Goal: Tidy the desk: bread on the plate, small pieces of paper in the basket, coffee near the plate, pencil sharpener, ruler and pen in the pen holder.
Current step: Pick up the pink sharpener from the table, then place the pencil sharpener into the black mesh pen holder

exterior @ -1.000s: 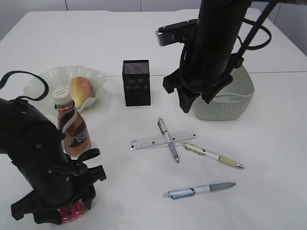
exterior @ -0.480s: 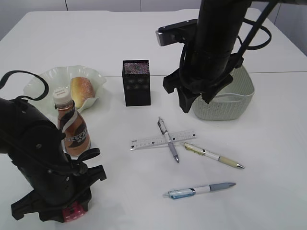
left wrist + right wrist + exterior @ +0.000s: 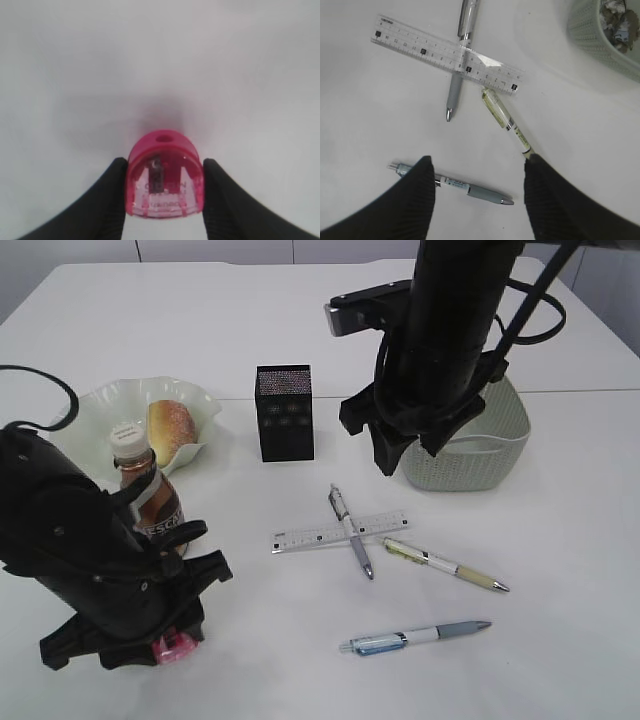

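Sharpener (image 3: 165,175) sits pinched in the left hand (image 3: 165,192), in front of the coffee bottle (image 3: 150,510). Right hand (image 3: 477,200) hangs open and empty above the ruler (image 3: 447,54), right of that bottle.

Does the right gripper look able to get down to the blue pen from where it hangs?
Probably yes: the right gripper hangs open above and behind the blue pen, which lies alone on bare table, apart from the ruler.
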Controlling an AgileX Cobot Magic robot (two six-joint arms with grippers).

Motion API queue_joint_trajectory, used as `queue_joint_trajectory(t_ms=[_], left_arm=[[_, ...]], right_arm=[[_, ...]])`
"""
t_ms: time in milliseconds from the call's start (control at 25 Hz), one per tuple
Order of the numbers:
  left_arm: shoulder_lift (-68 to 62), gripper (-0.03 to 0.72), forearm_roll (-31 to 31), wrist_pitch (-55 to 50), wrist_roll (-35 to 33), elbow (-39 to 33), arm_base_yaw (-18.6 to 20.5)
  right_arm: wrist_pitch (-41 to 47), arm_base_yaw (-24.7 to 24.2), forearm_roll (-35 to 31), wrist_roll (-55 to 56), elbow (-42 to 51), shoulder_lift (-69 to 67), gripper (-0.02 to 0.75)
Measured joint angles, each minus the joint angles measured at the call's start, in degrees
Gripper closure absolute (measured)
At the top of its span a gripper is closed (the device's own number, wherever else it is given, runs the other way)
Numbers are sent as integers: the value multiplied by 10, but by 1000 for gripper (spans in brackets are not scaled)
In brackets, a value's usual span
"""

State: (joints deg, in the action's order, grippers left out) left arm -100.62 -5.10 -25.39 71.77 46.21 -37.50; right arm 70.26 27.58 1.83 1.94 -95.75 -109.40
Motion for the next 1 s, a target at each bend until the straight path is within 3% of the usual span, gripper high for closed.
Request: queue_joint_trajectory(t_ms=[160, 640, 800, 1000], left_arm=[[34, 368, -42, 47, 1, 0, 0], [107, 369, -336, 183, 1, 0, 0], [108, 369, -360, 224, 1, -1, 16], [110, 369, -373, 300, 1, -1, 71]], right_arm=[[0, 0, 0, 0, 0, 0, 321], [0, 0, 0, 0, -1, 0, 321], [0, 0, 0, 0, -1, 0, 321], [0, 0, 0, 0, -1, 0, 321]])
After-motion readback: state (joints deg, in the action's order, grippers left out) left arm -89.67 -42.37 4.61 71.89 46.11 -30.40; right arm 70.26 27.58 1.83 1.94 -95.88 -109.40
